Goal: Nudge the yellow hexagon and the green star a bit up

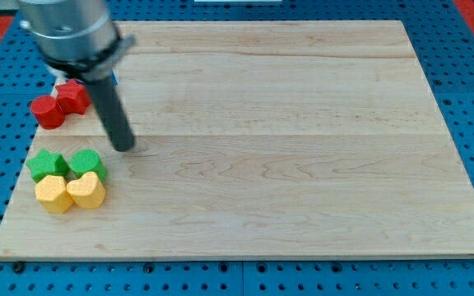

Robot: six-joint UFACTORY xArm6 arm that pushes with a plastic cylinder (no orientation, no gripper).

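The yellow hexagon (53, 194) lies near the board's lower left corner, touching a yellow heart (86, 191) on its right. The green star (46, 165) sits just above the hexagon, with a green block (86, 162) to its right. These blocks form a tight cluster. My tip (124, 148) rests on the board up and to the right of the cluster, a short gap from the green block, touching no block.
Two red blocks (48, 111) (73, 97) sit at the left edge above the cluster, left of the rod. A bit of blue shows behind the rod near them. The wooden board (286, 131) lies on a blue perforated table.
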